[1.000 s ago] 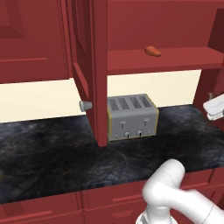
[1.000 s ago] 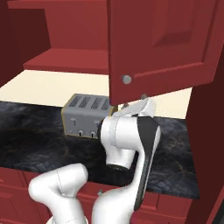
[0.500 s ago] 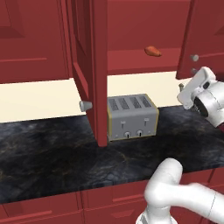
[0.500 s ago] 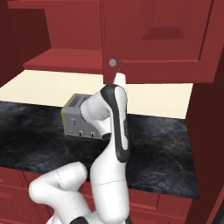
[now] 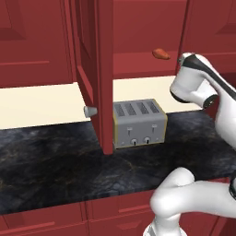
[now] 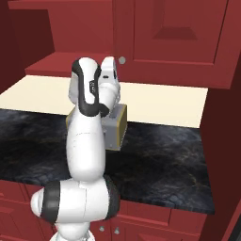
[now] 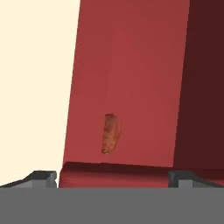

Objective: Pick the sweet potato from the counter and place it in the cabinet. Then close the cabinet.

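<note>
Meanwhile the white arm has swung left toward the dark red wooden cabinet (image 5: 138, 41), its gripper (image 7: 113, 178) spread wide and empty; the small orange-red sweet potato (image 5: 161, 54) stays on the red shelf (image 5: 138, 59).

One sweet potato (image 5: 161, 54) is lying on the cabinet (image 5: 138, 64) shelf. One toaster (image 5: 139, 123) (with four slots) is sitting on one dark counter (image 5: 50, 161). One robot arm (image 5: 203, 92) is reaching up.
</note>
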